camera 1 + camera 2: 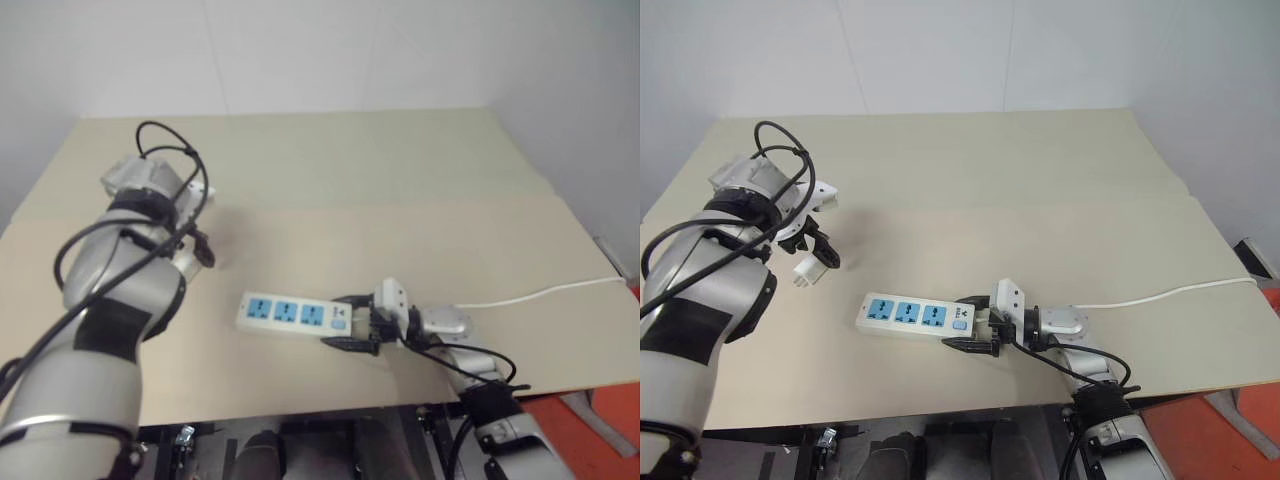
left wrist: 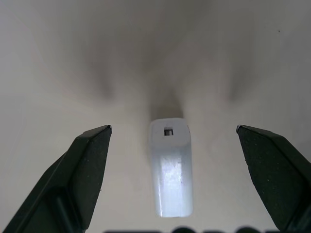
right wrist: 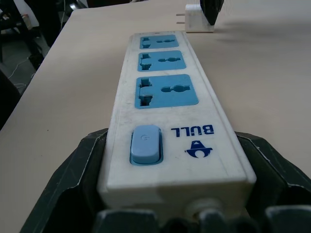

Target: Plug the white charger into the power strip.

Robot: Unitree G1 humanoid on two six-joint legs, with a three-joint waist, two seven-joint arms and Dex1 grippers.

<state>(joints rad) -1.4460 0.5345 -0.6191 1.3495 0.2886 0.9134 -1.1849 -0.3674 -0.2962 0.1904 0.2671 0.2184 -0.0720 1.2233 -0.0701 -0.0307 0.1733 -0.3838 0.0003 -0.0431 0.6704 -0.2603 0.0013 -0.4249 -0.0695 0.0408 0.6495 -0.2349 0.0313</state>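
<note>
Charger: the white charger (image 2: pixel 169 170) lies on its side on the worktop (image 1: pixel 400 200), well apart from the power strip (image 1: pixel 917 314), off the strip's far end from its blue button. Its prongs point sideways, as the right wrist view shows.
Left gripper: your left gripper (image 1: pixel 818 243) hangs spread wide over the charger, one finger to each side, touching nothing that I can see.
Left arm pose: the forearm reaches out over the worktop, with the wrist bent steeply down toward the charger.
Right gripper: your right gripper (image 1: pixel 355 322) pinches the button end of the power strip, a finger along each long side. It lies level, pointing along the strip toward the charger.
Strip: it lies flat with its three blue sockets up, and its cord (image 1: pixel 540 294) trails away past the right gripper.
Risk, grasp: if you close off-centre, a finger could push the light charger sideways or spin it rather than catch it.
Risk, orientation: picked up as it lies, the prongs would likely not face down into a socket, so you may need to turn it.
Risk, insertion: a loose right hold could let the strip slide or tip when you press in.
</note>
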